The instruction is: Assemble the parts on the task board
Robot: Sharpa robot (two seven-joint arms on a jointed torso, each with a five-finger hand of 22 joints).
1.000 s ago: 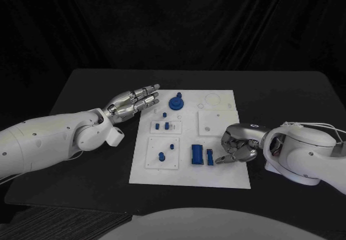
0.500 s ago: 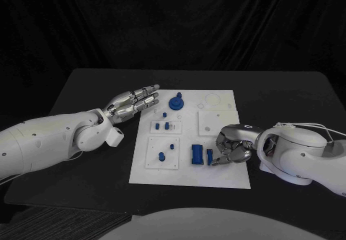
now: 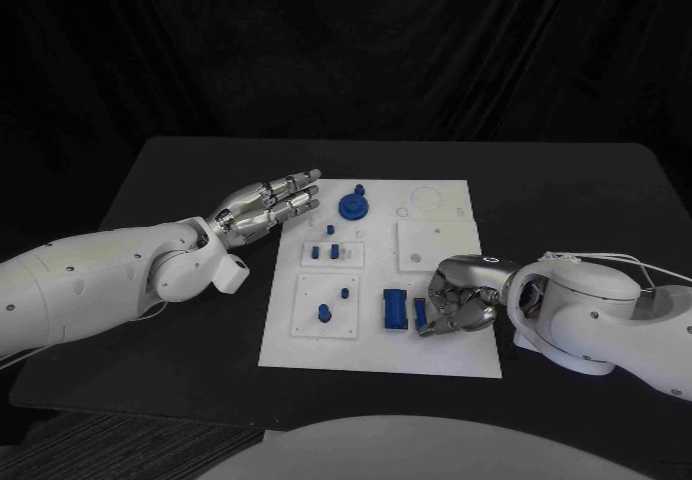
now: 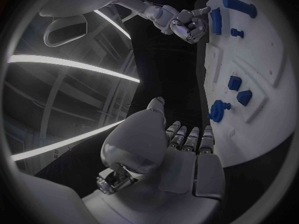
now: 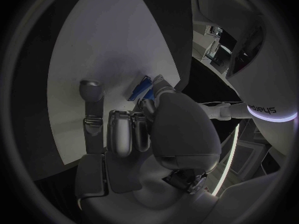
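While you watch, note these:
Right robot hand (image 3: 459, 305): fingers curled beside a narrow blue part (image 3: 420, 313), not pinching it, at the task board's (image 3: 433, 350) near right area.
Blue part: slim upright bar beside a wider blue block (image 3: 392, 309).
Left robot hand (image 3: 267, 204): spread, holding nothing, over the tabletop (image 3: 188, 180) just left of the board.

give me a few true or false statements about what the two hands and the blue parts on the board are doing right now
1. The right hand is at a narrow blue part on the task board. True.
2. The left hand holds a blue part. False: it is open and holds nothing, beside the board's left edge.
3. A round blue part sits at the board's far end. True.
4. The right hand is off the board, flat on the table. False: it is over the board's near right part.
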